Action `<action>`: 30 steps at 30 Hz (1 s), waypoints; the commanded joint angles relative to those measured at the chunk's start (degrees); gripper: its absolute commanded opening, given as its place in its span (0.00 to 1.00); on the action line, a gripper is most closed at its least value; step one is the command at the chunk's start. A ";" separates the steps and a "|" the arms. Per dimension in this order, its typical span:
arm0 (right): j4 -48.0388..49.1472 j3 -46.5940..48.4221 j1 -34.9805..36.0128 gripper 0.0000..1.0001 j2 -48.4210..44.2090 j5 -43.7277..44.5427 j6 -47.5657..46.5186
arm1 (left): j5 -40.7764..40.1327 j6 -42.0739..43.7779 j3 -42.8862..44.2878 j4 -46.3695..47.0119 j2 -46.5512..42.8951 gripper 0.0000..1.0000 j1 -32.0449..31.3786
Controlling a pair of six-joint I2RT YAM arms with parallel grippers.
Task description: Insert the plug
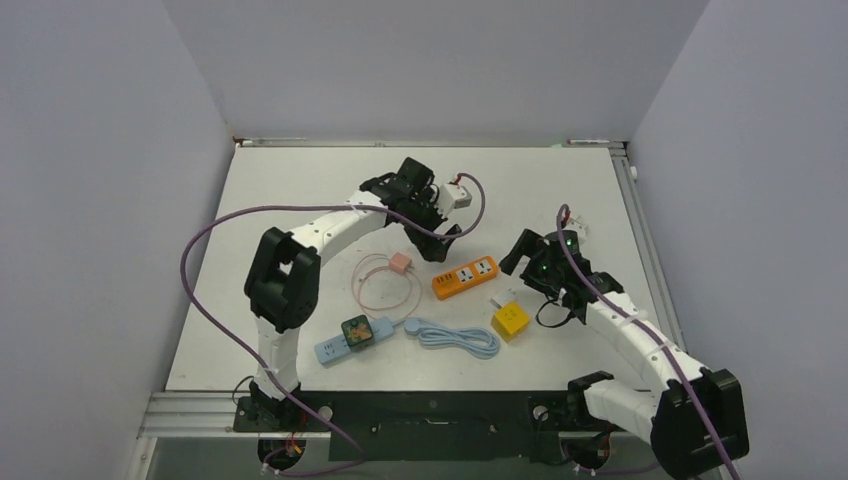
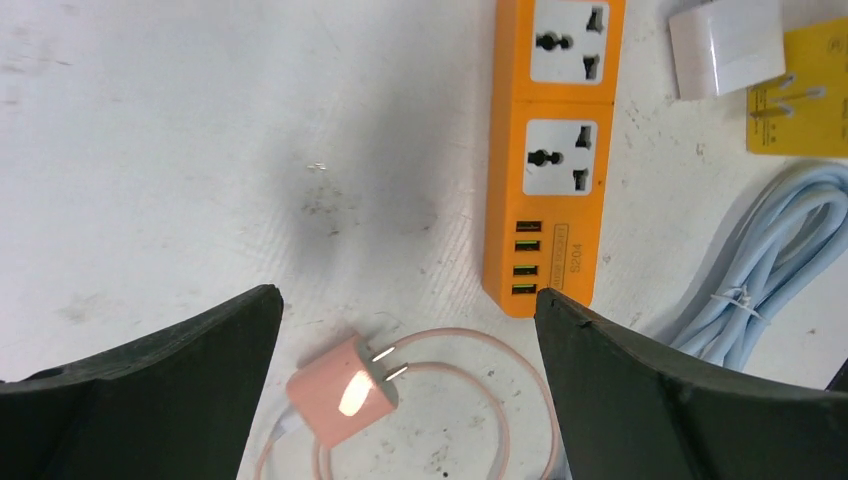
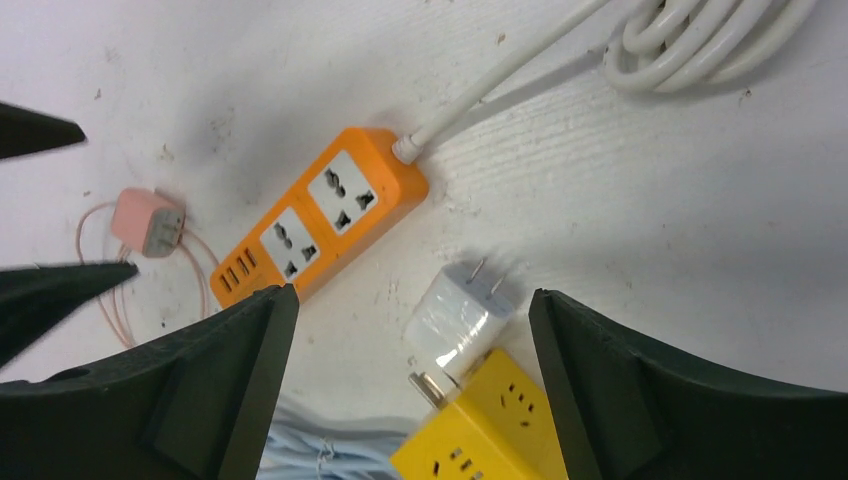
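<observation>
White surface [image 1: 300,180]: pink plug [image 2: 340,392] loose, orange strip [image 1: 465,277] unoccupied, insertion pending; left pincer [image 2: 405,295] and right pincer [image 3: 412,295] spread.

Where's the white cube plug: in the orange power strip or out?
Out: white cube plug lies beside orange power strip, prongs bare.

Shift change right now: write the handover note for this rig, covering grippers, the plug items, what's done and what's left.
Left gripper: open, empty, above the loose pink plug.
Right gripper: open, empty, above the white plug beside the yellow cube socket.
Orange power strip: both sockets empty.
Done: nothing inserted.
Left: grasp a plug, push it into the strip.
</observation>
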 commanded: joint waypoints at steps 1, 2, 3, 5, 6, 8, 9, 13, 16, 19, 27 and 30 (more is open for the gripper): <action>-7.10 -3.31 1.33 0.90 -7.62 -3.02 -2.95 | -5.34 -2.99 7.36 -4.95 -7.02 0.96 0.42; -7.59 -4.42 1.99 0.90 -8.87 -3.02 -2.88 | -8.29 -6.09 7.97 -4.86 -7.77 0.96 0.47; -8.07 -5.38 2.94 0.90 -9.69 -2.55 -2.90 | -11.05 -7.88 8.66 -5.26 -8.56 0.96 0.52; -8.75 -6.83 5.00 0.90 -11.67 -1.06 -2.84 | -12.43 -8.20 10.65 -8.17 -9.60 0.96 0.92; -8.86 -7.55 6.04 0.90 -12.24 -0.41 -2.75 | -12.35 -8.35 11.33 -9.81 -10.10 0.96 1.27; -8.36 -8.57 8.28 0.90 -12.84 0.05 -2.67 | -12.11 -8.58 12.23 -12.59 -10.63 0.96 1.80; -7.99 -8.92 9.16 0.90 -12.75 0.14 -2.72 | -12.13 -8.66 12.39 -13.80 -10.85 0.96 1.98; -8.40 -8.59 12.38 0.90 -11.60 2.31 -2.34 | -11.77 -8.63 12.47 -18.26 -11.05 0.96 2.76; -8.76 -8.68 15.13 0.90 -11.91 4.85 -1.49 | -11.41 -9.11 12.58 -20.57 -11.06 0.96 3.64; -9.81 -8.63 18.39 0.90 -12.35 7.58 -0.02 | -10.77 -9.41 12.52 -21.18 -11.47 0.96 4.50; -13.43 -8.31 28.34 0.90 -10.16 17.93 5.22 | -11.45 -9.80 12.50 -21.28 -12.44 0.96 4.89; -14.90 -7.42 30.57 0.90 -8.30 21.18 6.07 | -11.79 -9.99 11.80 -20.74 -13.39 0.96 4.95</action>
